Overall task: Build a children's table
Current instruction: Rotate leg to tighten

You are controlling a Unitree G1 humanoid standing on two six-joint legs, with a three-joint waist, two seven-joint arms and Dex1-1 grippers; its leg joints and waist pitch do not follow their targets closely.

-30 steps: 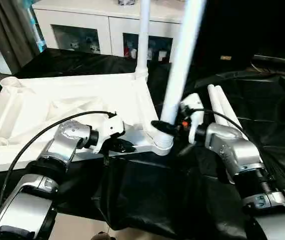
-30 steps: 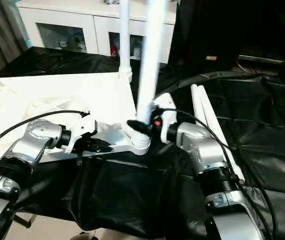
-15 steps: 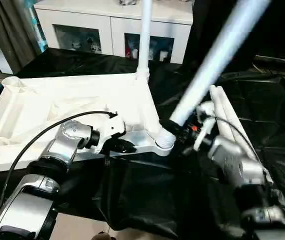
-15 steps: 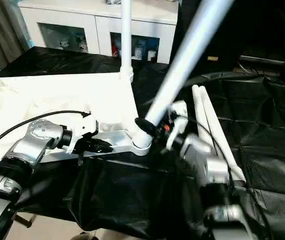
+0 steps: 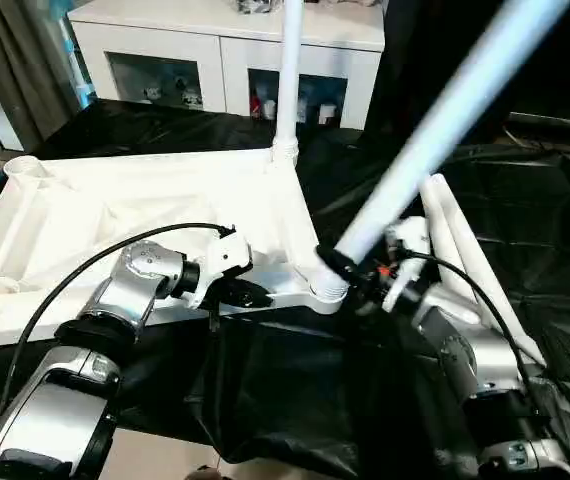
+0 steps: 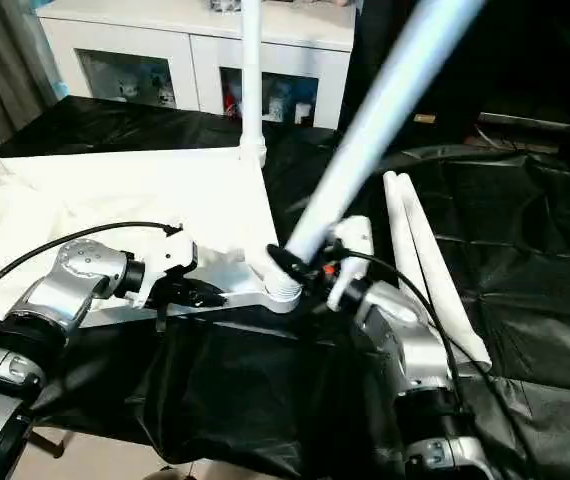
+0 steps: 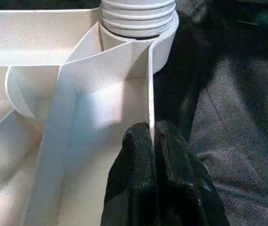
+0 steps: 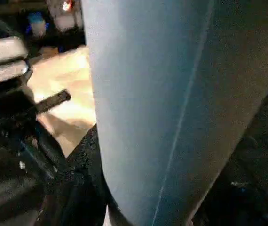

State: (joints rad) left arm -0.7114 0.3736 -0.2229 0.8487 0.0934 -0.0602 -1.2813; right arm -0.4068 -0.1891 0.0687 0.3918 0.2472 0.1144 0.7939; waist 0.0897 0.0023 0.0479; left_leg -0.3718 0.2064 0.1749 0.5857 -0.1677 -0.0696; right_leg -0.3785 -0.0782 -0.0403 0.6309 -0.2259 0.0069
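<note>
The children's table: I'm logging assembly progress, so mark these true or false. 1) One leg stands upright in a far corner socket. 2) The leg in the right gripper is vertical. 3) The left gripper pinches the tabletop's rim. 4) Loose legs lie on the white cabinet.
1) True: an upright leg stands in the far corner socket of the tabletop.
2) False: the right gripper holds a tilted leg leaning right.
3) True: the left gripper is shut on the rim.
4) False: the spare legs lie on the black cloth.
</note>
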